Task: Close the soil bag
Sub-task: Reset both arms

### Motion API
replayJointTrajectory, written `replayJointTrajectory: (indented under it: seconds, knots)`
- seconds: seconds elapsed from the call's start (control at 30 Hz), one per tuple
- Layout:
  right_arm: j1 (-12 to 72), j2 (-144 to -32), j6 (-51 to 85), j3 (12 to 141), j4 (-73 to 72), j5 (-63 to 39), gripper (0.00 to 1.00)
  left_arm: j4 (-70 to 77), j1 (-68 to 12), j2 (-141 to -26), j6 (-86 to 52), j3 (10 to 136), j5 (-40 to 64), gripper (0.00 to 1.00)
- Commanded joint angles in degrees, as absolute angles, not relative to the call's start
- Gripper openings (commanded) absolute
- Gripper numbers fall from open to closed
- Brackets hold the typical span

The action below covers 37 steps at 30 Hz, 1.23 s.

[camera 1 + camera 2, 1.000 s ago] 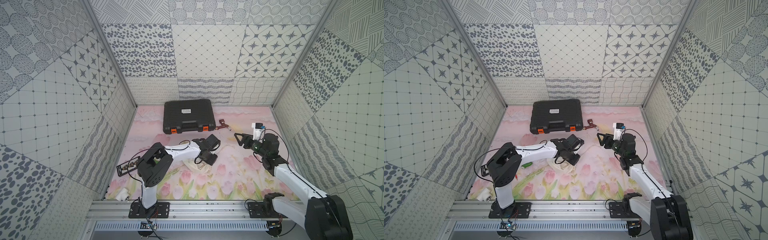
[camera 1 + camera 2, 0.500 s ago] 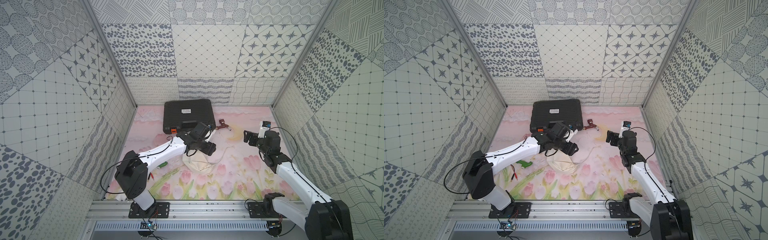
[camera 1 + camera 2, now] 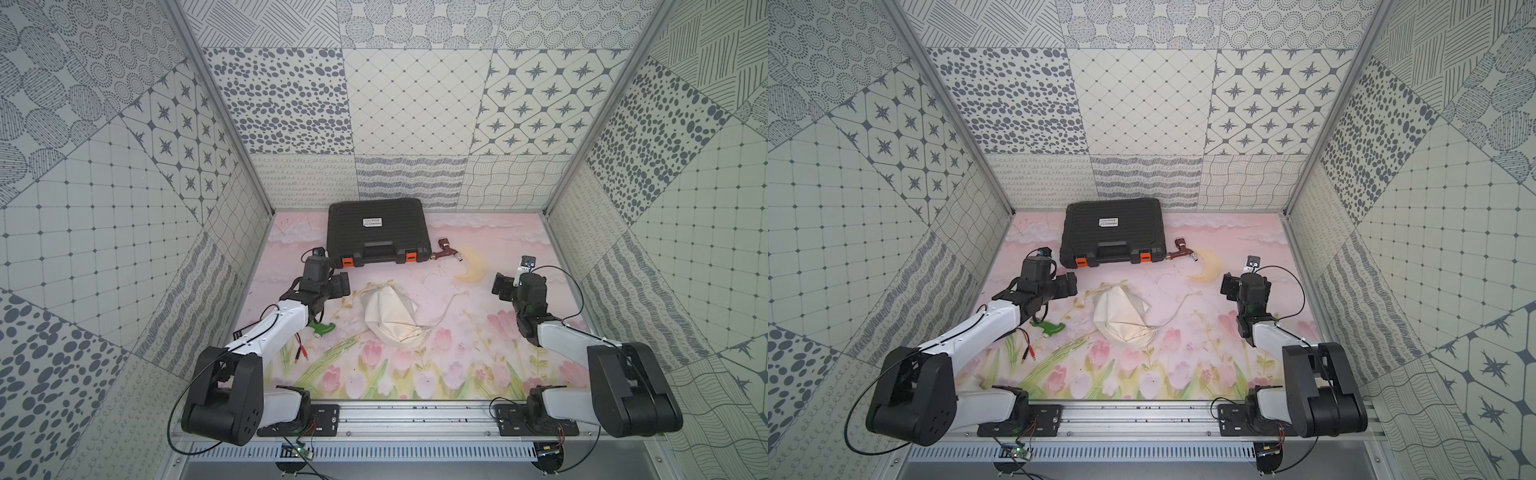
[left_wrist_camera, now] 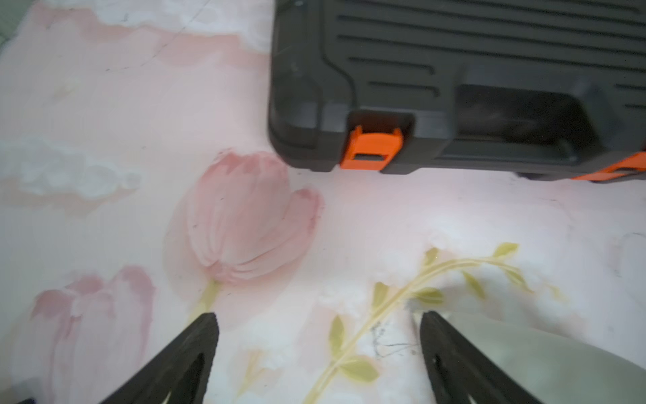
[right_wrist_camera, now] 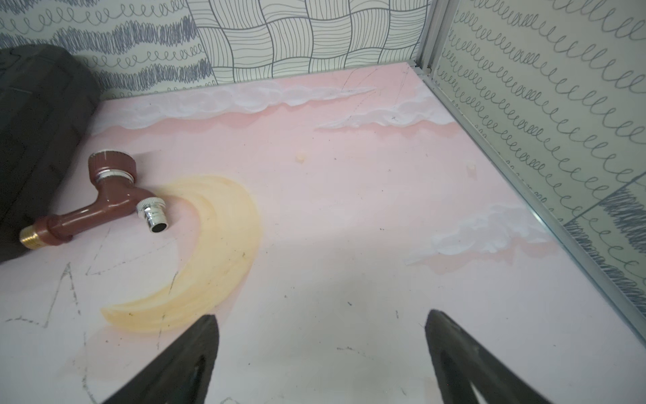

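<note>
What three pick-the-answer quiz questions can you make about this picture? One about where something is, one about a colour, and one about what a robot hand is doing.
1. Where is the soil bag?
A. in the middle of the mat
B. on the metal rail
C. in a back corner

2. What colour are the latches on the black case?
A. green
B. orange
C. blue

3. How are the left gripper fingers?
A. open and empty
B. shut on a cord
C. shut on the bag

Answers: 1 A, since both top views show it lying mid-mat. 2 B, since the left wrist view shows a bright orange latch. 3 A, since only mat shows between the fingers.
</note>
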State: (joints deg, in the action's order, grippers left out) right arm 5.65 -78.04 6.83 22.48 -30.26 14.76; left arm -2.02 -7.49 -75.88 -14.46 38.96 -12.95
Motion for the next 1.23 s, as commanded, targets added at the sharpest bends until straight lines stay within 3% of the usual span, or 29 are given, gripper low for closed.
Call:
replayJointTrajectory:
  seconds: [0.0, 0.17, 0.23, 0.3, 0.47, 1.2]
  knots:
    - [5.41, -79.98, 2.09, 20.21, -47.10, 12.21, 0.97, 25.55, -4.54, -77.68, -10.27, 28.41, -20.11, 0.97]
    - [3.49, -92.10, 3.10, 15.93, -67.40, 9.83, 0.97, 41.77, -3.96, -82.01, -5.75, 23.50, -14.23, 0.98]
    - [2.67, -87.85, 3.21, 20.23, -53.48, 6.07, 0.97, 54.34, -3.61, -87.40, -5.10, 19.30, -11.47, 0.98]
    - [2.38, -90.29, 2.55, 22.57, -52.27, 3.64, 0.97, 64.26, -3.52, -91.68, -2.32, 17.26, -8.43, 0.99]
    - [2.18, -89.70, 2.63, 22.68, -51.04, 2.82, 0.97, 47.69, -2.21, -89.80, -2.69, 23.80, -1.20, 0.98]
    - [2.20, -89.74, 2.47, 22.72, -50.93, 2.68, 0.97, 49.76, -1.50, -90.44, -2.26, 23.38, -0.17, 0.99]
